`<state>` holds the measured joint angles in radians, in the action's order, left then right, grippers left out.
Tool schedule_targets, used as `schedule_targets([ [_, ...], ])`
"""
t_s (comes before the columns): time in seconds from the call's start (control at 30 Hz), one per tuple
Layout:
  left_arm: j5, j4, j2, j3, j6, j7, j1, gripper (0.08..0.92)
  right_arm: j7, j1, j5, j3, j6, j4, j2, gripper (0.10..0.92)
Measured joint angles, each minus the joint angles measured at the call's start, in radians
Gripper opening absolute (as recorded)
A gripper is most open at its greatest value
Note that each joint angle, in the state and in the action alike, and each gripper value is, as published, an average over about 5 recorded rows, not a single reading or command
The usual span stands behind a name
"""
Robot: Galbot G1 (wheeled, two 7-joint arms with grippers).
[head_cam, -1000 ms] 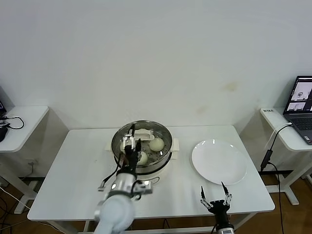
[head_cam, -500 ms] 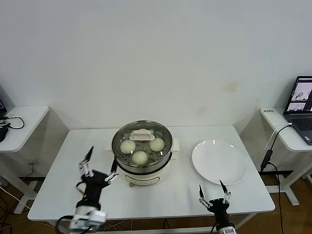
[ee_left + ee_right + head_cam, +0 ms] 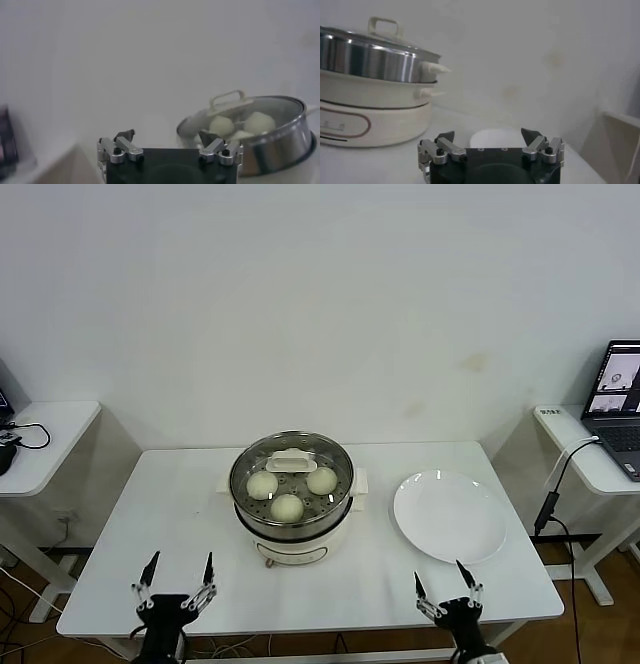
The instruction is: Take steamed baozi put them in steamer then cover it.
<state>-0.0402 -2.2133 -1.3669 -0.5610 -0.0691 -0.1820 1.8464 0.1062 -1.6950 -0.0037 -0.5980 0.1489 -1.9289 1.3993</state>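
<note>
Head view shows one white desk [image 3: 150,514], one steamer [image 3: 292,519] on it, one white plate [image 3: 448,516], one glass cover [image 3: 291,473] seated on the steamer, and three steamed baozi [image 3: 287,506] counted through the glass; a fourth cannot be made out. Ahead of the left tool [image 3: 178,581] and to its right stands the steamer; ahead of the right tool [image 3: 447,586] lies the plate, the steamer to its left. Nothing lies between either tool and the steamer. Both tools hang at the desk's near edge, fingers spread wide apart, holding and touching nothing.
</note>
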Motion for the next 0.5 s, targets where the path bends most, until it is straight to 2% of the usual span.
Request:
schedule_targets([
  [0.5, -0.113, 0.056, -0.006, -0.040, -0.097, 0.013, 0.063, 0.823, 0.019, -0.062, 0.063, 0.013, -0.118, -0.124, -0.031, 0.823],
])
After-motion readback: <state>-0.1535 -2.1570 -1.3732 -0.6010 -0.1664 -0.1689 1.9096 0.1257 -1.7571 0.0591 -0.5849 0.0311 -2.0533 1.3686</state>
